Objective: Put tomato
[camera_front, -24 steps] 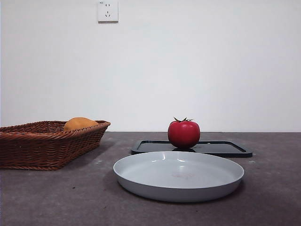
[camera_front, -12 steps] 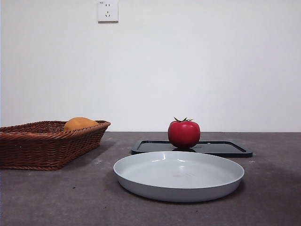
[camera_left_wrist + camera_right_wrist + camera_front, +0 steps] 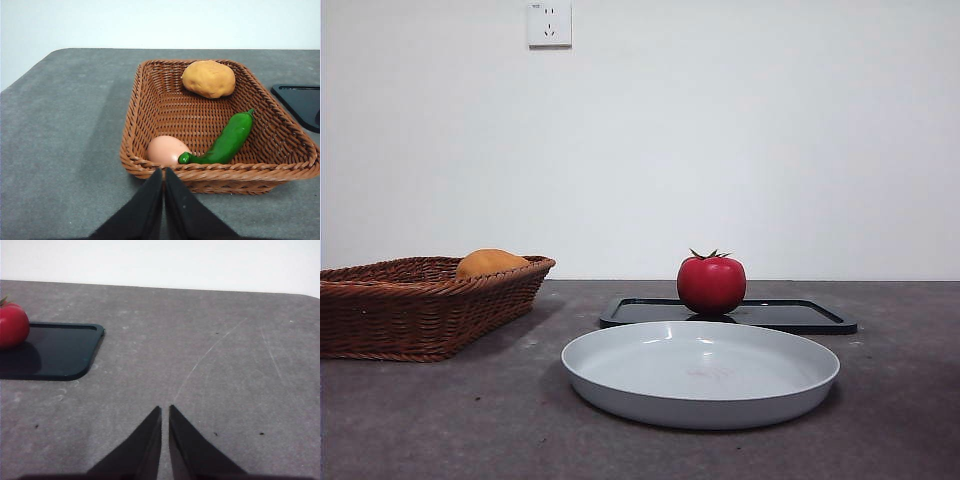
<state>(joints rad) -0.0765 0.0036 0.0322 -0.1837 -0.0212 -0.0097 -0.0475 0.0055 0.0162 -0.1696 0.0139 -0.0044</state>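
White wall (image 3: 720, 140) fills the background of the front view, with a white socket plate (image 3: 549, 23) high up; its small marking is too small to read. Below it runs a dark grey, faintly speckled table (image 3: 440, 420). The tomato (image 3: 711, 283) stands upright, calyx up, on a shallow black tray (image 3: 800, 317); a pale grey round plate (image 3: 700, 373) lies just in front of the tray, nearer the camera, with a faint reddish mark on its floor that cannot be read. A brown wicker basket (image 3: 420, 320) sits at the left, an orange-yellow fruit (image 3: 490, 263) showing above its rim. No arm in this view. Left wrist view: left gripper (image 3: 163, 175) hovers at the basket's near rim, jaws pressed together, nothing between them. Inside the basket lie the orange-yellow fruit at the far end, a green pepper (image 3: 227, 140) lying diagonally and a pale egg (image 3: 166, 150) touching the pepper's stem end. Right wrist view: right gripper (image 3: 165, 412) hangs over bare table, jaws nearly touching with only a sliver of gap, holding nothing; fine scratches cross the grey surface. Tomato and tray corner sit well apart from it at the picture's edge.
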